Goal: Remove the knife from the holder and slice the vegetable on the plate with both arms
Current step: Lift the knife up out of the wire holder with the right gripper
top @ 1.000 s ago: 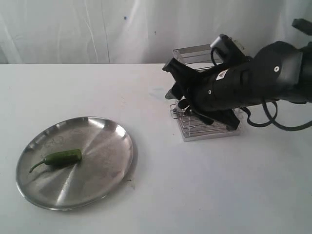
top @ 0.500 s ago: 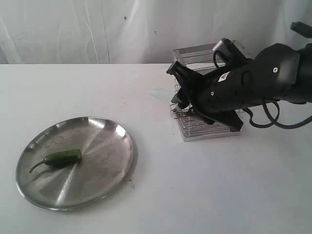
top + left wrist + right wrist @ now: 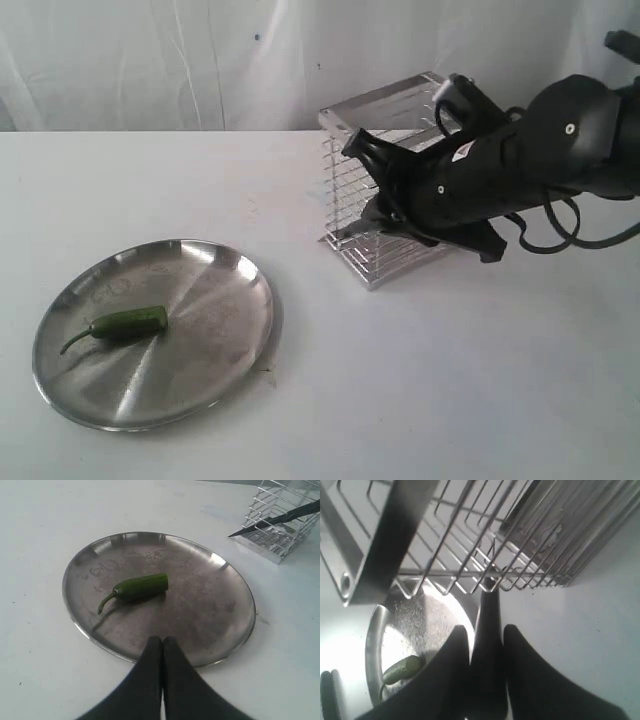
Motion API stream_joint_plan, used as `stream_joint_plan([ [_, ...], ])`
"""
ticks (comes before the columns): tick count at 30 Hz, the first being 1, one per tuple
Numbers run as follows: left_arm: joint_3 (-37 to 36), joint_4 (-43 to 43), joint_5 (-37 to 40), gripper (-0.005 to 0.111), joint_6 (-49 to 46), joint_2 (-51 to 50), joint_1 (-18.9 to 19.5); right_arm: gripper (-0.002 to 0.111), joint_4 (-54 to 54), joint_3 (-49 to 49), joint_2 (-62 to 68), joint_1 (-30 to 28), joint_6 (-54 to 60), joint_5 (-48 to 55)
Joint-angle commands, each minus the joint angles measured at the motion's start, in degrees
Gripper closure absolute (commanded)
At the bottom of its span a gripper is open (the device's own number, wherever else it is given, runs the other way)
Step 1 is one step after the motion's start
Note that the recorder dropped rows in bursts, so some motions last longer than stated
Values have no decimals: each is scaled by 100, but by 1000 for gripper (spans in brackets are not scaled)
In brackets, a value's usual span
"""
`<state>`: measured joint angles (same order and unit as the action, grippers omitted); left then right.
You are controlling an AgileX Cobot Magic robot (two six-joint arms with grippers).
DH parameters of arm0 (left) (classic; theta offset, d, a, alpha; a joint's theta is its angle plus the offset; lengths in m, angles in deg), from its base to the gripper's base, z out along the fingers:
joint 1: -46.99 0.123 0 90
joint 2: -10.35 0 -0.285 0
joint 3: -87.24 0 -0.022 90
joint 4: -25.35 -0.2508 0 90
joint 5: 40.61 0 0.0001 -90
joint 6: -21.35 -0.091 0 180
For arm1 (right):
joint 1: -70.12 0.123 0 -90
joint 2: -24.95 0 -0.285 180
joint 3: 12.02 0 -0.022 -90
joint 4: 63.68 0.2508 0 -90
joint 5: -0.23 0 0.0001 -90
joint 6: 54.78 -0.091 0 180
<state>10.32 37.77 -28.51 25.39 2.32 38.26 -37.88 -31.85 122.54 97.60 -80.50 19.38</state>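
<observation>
The green chili (image 3: 125, 323) lies on the left half of the round steel plate (image 3: 215, 330). My right gripper (image 3: 385, 205) is against the side of the chrome wire holder (image 3: 345, 170), which is upright but turned on the table. In the right wrist view this gripper (image 3: 486, 634) is shut on the knife's black handle (image 3: 487, 615). The dark blade (image 3: 272, 522) pokes out through the holder's bars (image 3: 280, 540). My left gripper (image 3: 161, 641) hovers shut and empty over the plate's (image 3: 220, 610) near rim, a short way from the chili (image 3: 137, 586); the exterior view does not show it.
White tabletop all around, with a white curtain behind. The bulky right arm (image 3: 560, 150) and its cables (image 3: 560, 235) hang over the table's right side. The plate (image 3: 430, 620) and chili (image 3: 402, 669) show beyond the holder (image 3: 470, 555) in the right wrist view.
The holder has turned on the table and shifted left, still upright. The right gripper stays at the holder's side. Plate and chili have not moved.
</observation>
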Motion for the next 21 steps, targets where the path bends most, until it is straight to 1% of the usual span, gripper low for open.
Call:
stream_joint_plan([
  [1,-30,35,-11,107,4,24,7,99,-61,293,-22,-8,722,97],
  [6,-30,35,-11,107,4,24,7,102,-285,571,-22,-13,1194,184],
  [10,-30,35,-11,107,4,24,7,105,-672,758,-22,-13,1417,414],
  [12,-30,35,-11,107,4,24,7,108,-847,868,-22,-22,1718,577],
  [21,-30,35,-11,107,4,24,7,108,-1039,1153,-64,-22,2719,1105],
])
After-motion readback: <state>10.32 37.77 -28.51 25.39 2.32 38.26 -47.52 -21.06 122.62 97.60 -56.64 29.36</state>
